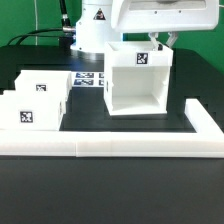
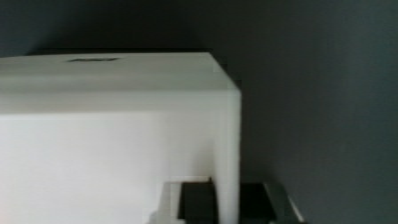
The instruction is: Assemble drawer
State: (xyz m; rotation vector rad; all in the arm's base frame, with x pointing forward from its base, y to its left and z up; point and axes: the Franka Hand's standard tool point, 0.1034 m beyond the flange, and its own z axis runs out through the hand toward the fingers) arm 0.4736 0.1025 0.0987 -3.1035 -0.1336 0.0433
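Observation:
A white drawer box (image 1: 136, 82), open toward the front and carrying a tag above the opening, stands on the dark table in the middle of the exterior view. My gripper (image 1: 164, 42) comes down on the top of the box's wall at the exterior view's right. In the wrist view, the thin edge of that white wall (image 2: 228, 130) runs between my two black fingers (image 2: 196, 202), which press against both of its faces. My gripper (image 2: 230, 204) is shut on the wall. The box's broad white face (image 2: 107, 130) fills most of the left half of that view.
Two white tagged drawer parts (image 1: 35, 100) lie one behind the other at the exterior view's left. The marker board (image 1: 88, 80) lies behind them by the robot base (image 1: 88, 35). A white L-shaped fence (image 1: 110, 147) runs along the front and up the right side.

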